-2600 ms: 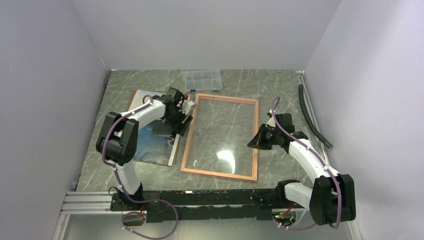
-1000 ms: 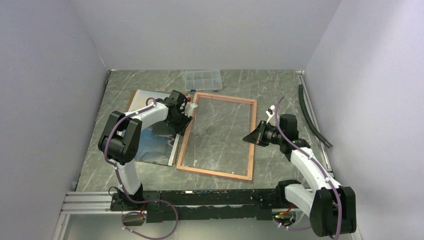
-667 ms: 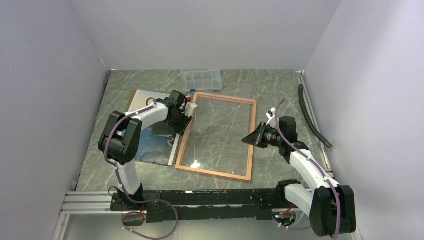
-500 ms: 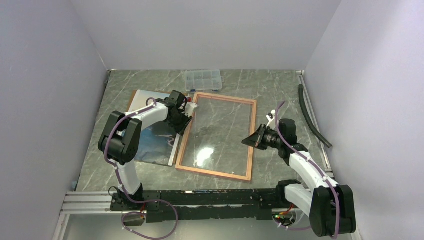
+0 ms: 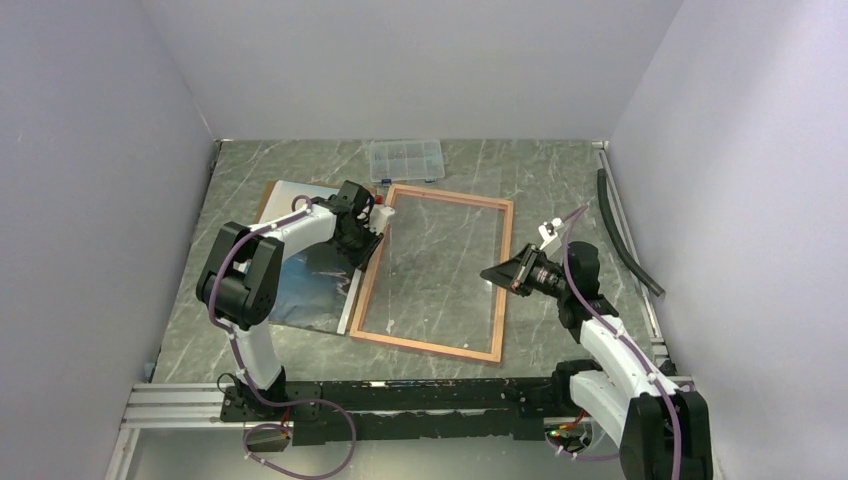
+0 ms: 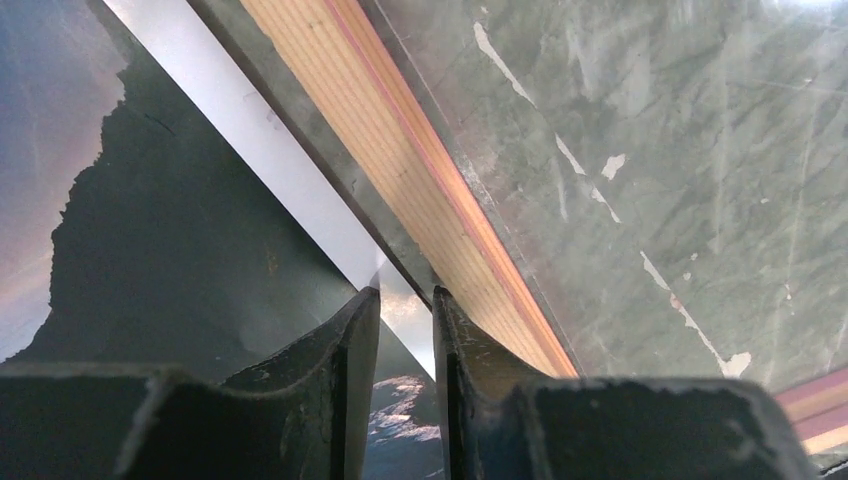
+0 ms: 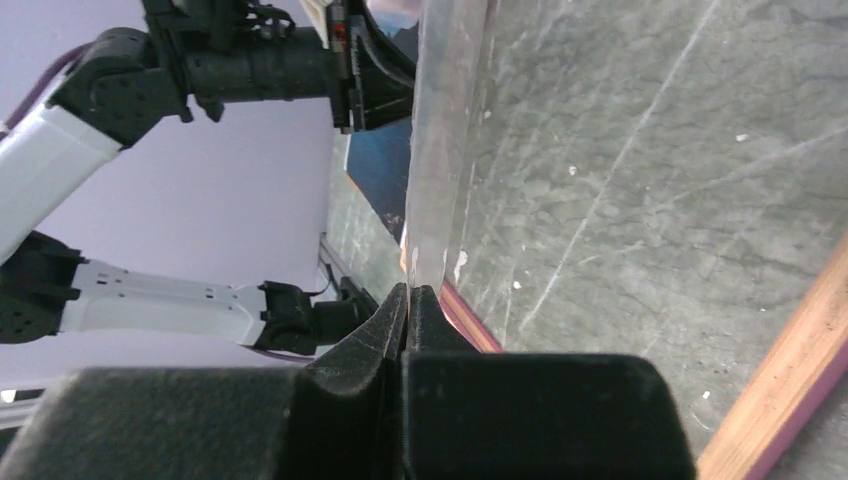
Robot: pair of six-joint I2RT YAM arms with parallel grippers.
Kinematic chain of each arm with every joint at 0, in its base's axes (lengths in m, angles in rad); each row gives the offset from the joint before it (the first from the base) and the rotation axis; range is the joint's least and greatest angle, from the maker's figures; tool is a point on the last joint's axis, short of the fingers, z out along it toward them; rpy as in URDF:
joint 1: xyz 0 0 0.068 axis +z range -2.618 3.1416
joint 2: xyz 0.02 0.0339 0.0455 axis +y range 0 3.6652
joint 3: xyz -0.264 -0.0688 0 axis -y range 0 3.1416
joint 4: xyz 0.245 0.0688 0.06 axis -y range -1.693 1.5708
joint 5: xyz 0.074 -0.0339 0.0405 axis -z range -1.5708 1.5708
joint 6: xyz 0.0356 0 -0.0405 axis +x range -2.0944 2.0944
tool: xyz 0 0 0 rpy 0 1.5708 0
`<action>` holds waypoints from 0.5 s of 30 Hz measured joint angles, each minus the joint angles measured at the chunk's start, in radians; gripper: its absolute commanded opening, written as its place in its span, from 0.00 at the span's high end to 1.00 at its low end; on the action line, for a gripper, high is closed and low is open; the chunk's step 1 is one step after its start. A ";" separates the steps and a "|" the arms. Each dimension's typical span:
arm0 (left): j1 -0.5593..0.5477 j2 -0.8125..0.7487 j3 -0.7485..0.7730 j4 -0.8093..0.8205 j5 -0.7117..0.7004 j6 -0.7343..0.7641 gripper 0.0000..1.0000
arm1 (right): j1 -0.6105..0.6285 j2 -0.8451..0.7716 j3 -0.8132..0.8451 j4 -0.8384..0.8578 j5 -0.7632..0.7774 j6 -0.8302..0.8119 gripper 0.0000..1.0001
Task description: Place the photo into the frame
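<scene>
Grey marbled table (image 5: 540, 170), lilac walls (image 5: 400, 60); the frame (image 5: 448, 197) lies seemingly tilted.

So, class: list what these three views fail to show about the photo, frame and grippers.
- Top external: the left arm covers part of the glossy mountain photo.
- Left wrist: whether the left gripper grips the photo's white edge; its fingers block it.
- Right wrist: the picture's edges cut off most of the pink-and-wood frame; the right gripper pinches the clear pane.
- Top external: the clear compartment box contents are too small.
</scene>
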 measured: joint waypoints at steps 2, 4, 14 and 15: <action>0.000 0.000 0.000 -0.002 0.005 0.000 0.69 | 0.001 -0.021 0.000 0.011 -0.005 0.023 1.00; 0.000 0.000 0.000 -0.005 0.008 0.000 0.70 | 0.001 -0.030 0.000 0.017 -0.005 0.040 1.00; 0.000 0.000 0.002 -0.021 0.036 0.000 0.76 | 0.005 -0.032 -0.008 0.085 -0.023 0.125 1.00; 0.000 0.000 0.002 -0.023 0.041 0.000 0.76 | 0.006 -0.032 -0.008 0.090 -0.024 0.128 1.00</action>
